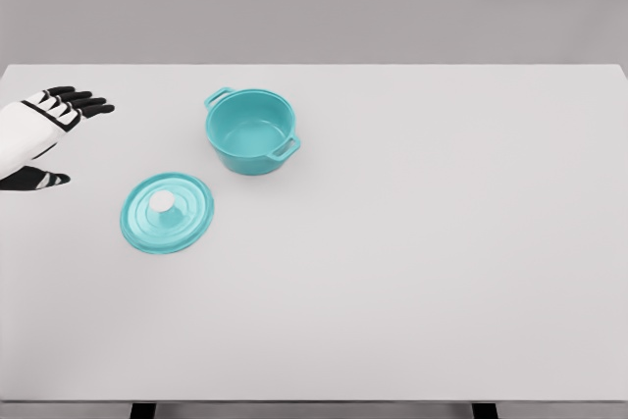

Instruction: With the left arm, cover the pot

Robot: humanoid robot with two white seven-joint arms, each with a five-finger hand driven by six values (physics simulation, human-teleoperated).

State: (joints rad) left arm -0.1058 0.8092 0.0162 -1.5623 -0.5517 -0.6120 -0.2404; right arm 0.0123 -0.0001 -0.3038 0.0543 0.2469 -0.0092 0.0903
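One step first: bring left hand [54, 125], fingers spread and empty at left edge, over lid [167, 213], pinch white knob [161, 202], then centre on pot [251, 130].

table [412, 272]: white, plain top, evenly lit | wall [314, 2]: grey, bare, seen behind far edge | legs [143, 409]: dark, glimpsed below near edge

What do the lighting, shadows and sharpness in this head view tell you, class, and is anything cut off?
Head view: lighting is even and soft, with no glare on the table; the pot and lid cast only faint shadows; the picture is slightly soft overall, edges a little blurred; the left hand is cut by the left edge, fingers spread; no right arm shows.
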